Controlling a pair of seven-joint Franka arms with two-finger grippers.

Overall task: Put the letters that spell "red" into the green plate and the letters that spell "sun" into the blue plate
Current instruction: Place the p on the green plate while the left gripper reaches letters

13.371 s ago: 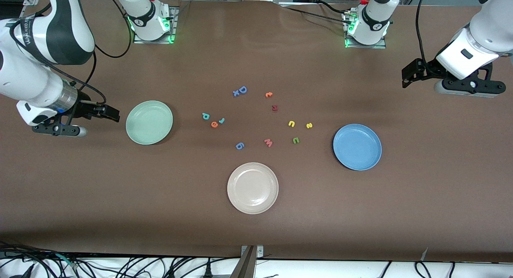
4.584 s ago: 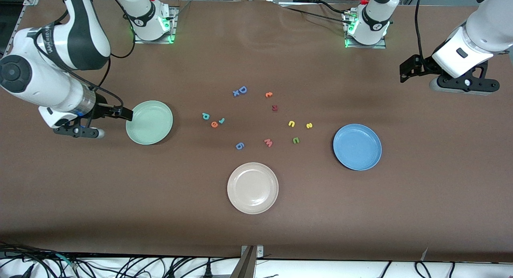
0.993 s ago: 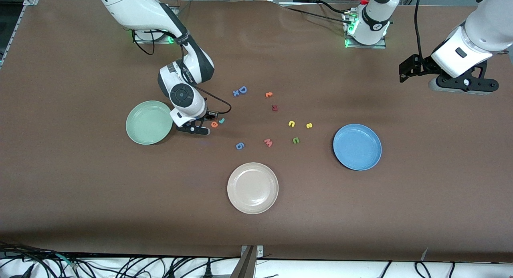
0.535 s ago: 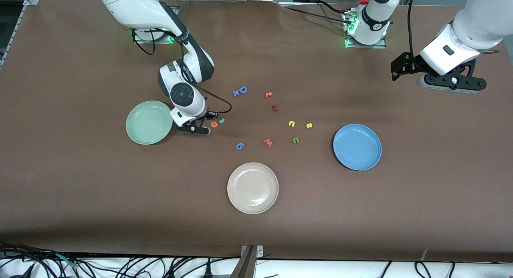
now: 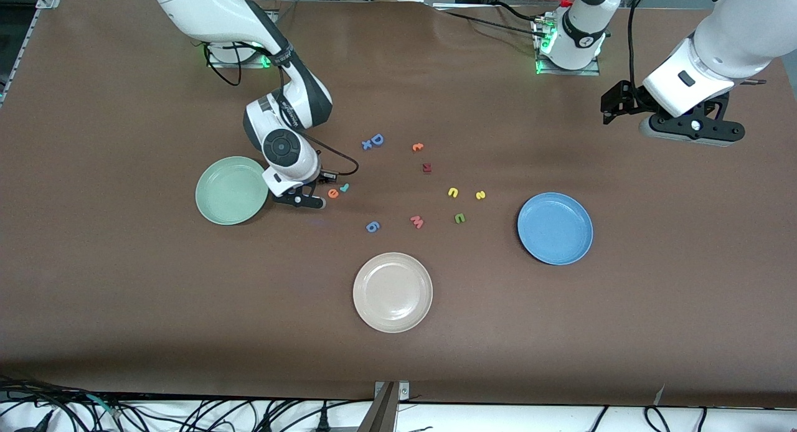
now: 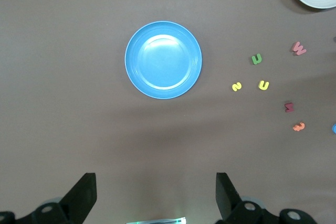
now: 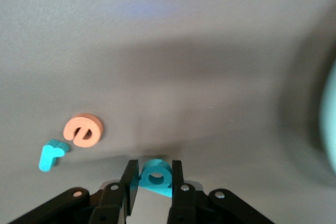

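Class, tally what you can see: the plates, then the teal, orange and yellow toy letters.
Plates: 3 (green plate, blue plate, beige plate)
Teal letters: 2 (teal "d", teal "r")
Orange letters: 2 (orange "e", small orange letter)
Yellow letters: 2 (yellow "s", yellow arch letter)
Total: 9

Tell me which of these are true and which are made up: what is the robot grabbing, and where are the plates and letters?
1. The right gripper has its fingers closed on the teal "d". True.
2. The orange "e" is already in the green plate. False: it lies on the table beside the teal "r", and nothing lies in the green plate.
3. The left gripper hangs open, up in the air at its own end of the table. True.
4. The yellow "s" sits in the blue plate. False: it is on the table, and nothing lies in the blue plate.
5. The beige plate is the plate nearest the front camera. True.
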